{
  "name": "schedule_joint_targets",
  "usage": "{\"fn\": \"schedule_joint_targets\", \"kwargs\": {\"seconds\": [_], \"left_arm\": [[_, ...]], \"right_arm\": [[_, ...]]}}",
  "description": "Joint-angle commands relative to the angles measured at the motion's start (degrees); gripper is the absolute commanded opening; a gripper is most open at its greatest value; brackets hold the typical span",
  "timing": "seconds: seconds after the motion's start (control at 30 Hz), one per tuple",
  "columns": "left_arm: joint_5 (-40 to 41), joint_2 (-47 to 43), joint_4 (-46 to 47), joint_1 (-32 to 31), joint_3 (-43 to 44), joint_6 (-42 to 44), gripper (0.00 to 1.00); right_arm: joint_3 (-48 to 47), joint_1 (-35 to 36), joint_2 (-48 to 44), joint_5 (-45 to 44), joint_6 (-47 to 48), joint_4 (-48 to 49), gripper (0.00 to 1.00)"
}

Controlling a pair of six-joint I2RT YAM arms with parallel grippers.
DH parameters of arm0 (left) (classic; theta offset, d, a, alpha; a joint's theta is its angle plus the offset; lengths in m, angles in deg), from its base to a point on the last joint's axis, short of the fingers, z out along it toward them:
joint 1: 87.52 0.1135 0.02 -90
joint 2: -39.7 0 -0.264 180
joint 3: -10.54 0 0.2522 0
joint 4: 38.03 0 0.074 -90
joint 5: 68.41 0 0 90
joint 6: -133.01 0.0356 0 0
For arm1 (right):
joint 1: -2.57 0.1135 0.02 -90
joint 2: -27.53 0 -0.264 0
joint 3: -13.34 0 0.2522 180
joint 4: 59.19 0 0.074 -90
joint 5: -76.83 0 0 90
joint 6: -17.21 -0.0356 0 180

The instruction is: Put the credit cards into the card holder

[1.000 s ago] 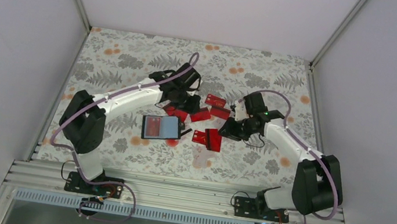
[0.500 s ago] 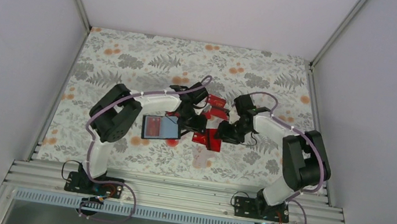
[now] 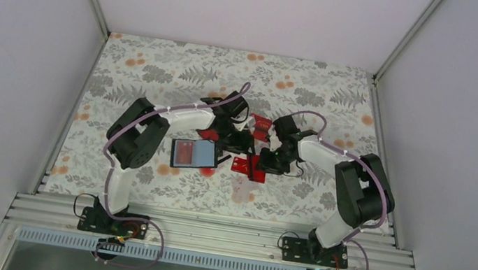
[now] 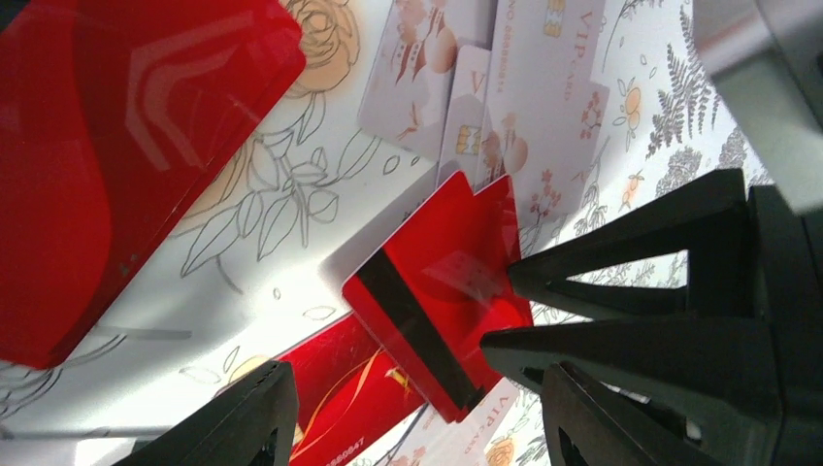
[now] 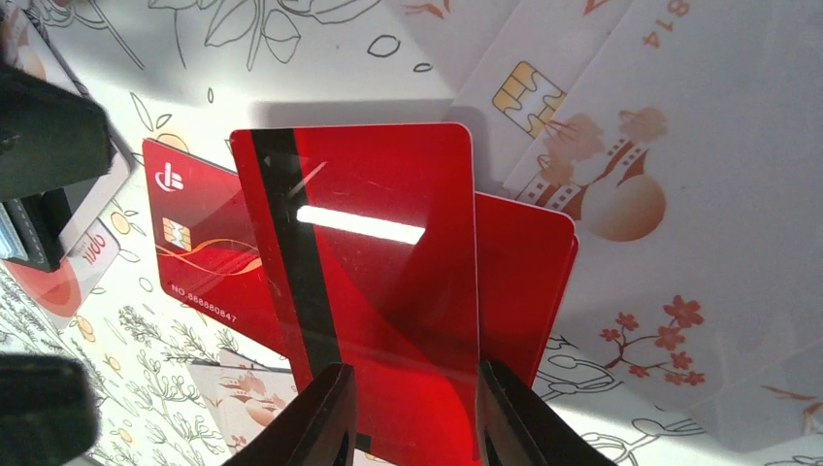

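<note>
The black card holder (image 3: 194, 153) lies open, its grey-blue face up, left of centre. Red credit cards lie right of it: a pile (image 3: 246, 167) in front and more (image 3: 262, 125) behind. My left gripper (image 3: 234, 136) (image 4: 417, 379) hangs open and empty just above the pile. My right gripper (image 3: 268, 162) (image 5: 415, 388) has its jaws partly apart, the tips resting on a black-striped red card (image 5: 388, 272) (image 4: 437, 291). That card's far edge is raised over another red card (image 5: 524, 282). A red card with gold lettering (image 5: 199, 262) (image 4: 335, 398) lies beside it.
Pale floral cards with chips (image 5: 602, 146) (image 4: 543, 78) lie on the flower-print cloth behind the pile. A large red card (image 4: 116, 146) fills the left wrist view's upper left. White walls (image 3: 18, 76) close the table on three sides. The two grippers are very close together.
Both arms have folded inward. My left gripper moved back and right to the pile beside the holder. My right gripper came down onto the striped card.
</note>
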Motion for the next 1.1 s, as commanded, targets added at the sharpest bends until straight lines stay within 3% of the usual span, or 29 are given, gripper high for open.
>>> {"fn": "schedule_joint_targets", "kwargs": {"seconds": [0.0,0.8,1.07], "left_arm": [[-2.04,2.9,-0.48,-0.23,3.02,-0.23,0.63],[-13.53,9.37,5.18,2.65,0.81,-2.2,0.63],[-17.68,7.56,10.75,2.89,-1.75,0.2,0.5]], "right_arm": [[3.14,0.95,3.31,-3.01,-0.49,2.99,0.32],[8.82,1.01,5.69,-1.72,-1.48,7.99,0.3],[9.33,1.05,6.24,-1.48,-1.58,8.96,0.29]]}}
